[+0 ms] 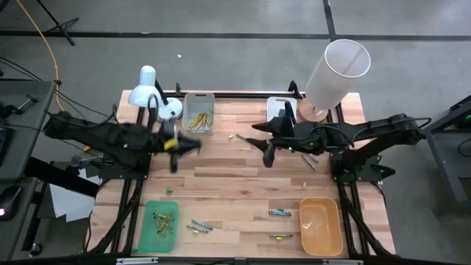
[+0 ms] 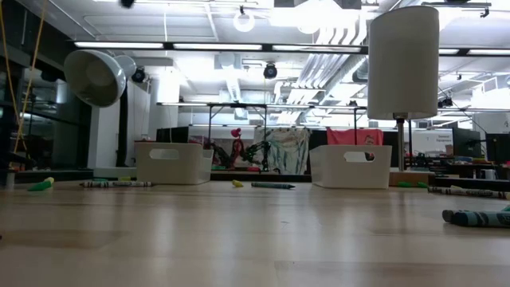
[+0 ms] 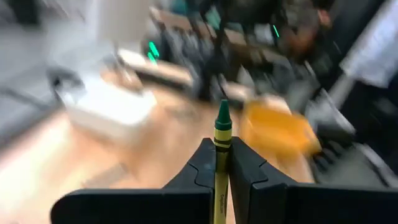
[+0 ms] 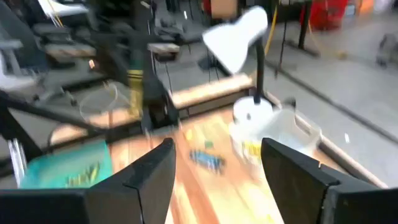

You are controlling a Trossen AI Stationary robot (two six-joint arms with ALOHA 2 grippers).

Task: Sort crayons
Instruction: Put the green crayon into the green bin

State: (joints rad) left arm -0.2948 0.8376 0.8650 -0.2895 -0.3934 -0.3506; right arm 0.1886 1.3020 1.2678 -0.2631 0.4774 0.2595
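My left gripper hovers over the table's left half, shut on a green-tipped crayon with a yellow-green wrapper. My right gripper hangs over the middle with its fingers wide apart and nothing between them. It faces the left arm and its crayon. Yellow crayons lie in the grey tray at the far side, and several lie in the green tray at the near left. Loose crayons lie flat on the wood at the near middle and near right. My left gripper pinches the crayon's wrapped shaft between its two fingers. The crayon lies along the fingers, and its green tip sticks out ahead of them. The crayon is lifted clear of the table.
A white tray stands at the far middle and an orange tray at the near right. A white desk lamp stands at the far left and a tall white cylinder at the far right. More loose crayons lie right of the middle.
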